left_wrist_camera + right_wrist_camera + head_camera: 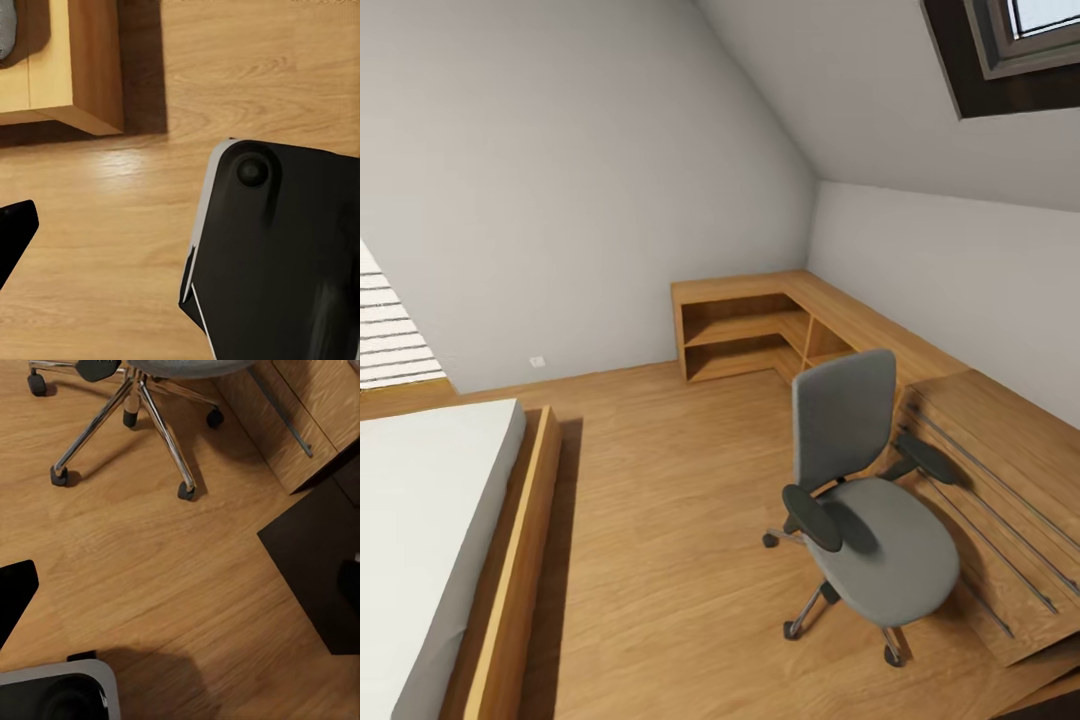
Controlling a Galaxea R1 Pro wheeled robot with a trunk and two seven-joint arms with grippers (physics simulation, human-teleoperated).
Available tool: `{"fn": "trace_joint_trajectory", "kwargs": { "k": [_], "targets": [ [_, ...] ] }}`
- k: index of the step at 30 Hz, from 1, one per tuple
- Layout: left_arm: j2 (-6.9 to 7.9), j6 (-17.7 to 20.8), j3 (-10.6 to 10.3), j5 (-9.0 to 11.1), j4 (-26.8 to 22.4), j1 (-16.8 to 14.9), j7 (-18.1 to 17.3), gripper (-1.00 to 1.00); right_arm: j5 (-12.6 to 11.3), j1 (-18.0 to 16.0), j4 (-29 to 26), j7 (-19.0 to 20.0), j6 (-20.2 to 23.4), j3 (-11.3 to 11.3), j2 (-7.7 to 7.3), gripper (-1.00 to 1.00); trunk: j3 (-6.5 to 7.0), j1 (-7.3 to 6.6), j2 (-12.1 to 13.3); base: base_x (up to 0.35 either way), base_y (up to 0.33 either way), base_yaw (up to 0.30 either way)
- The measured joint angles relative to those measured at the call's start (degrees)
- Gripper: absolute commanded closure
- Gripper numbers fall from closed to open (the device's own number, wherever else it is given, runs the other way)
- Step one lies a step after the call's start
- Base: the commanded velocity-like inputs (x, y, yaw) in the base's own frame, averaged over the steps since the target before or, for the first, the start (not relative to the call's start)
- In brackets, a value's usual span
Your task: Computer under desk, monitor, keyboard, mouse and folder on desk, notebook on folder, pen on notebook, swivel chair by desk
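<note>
Swivel chair point(870, 500) seat bare, shelves point(745, 335) bare

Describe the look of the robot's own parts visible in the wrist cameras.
In the left wrist view, a matte black finger tip and a large black housing with a pale grey edge and a round recessed fastener. In the right wrist view, another black finger tip and a grey-rimmed black body.

Attic bedrm, bed point(430, 500), sloped ceiling w/ skylight point(1020, 40), swivel chair point(865, 500)

Soft, even daylight; all three views are sharp.
You get distinct shadows under the swivel chair point(870, 510) and beside the bed point(430, 530).
</note>
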Motion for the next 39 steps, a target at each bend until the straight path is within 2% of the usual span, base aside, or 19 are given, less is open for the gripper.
{"fn": "trace_joint_trajectory", "kwargs": {
  "k": [24, 39],
  "targets": [
    [-0.03, 0.1, 0.0, 0.2, 0.0, 0.0, 0.0, -1.0, 0.1, 0.0, 0.0, -0.4, -0.2, 0.0, 0.0, -1.0, 1.94, 0.0, 0.0, 0.004, 0.0, 0.135],
    [0.12, 0.1, 0.1, 0.6, 0.0, 0.0, 0.1, -1.0, 0.6, 0.0, 0.1, 0.0, 0.1, 0.1, -0.25, -1.0, 2.34, 0.0, 0.0, 0.202, 0.0, 0.126]
  ]
}}
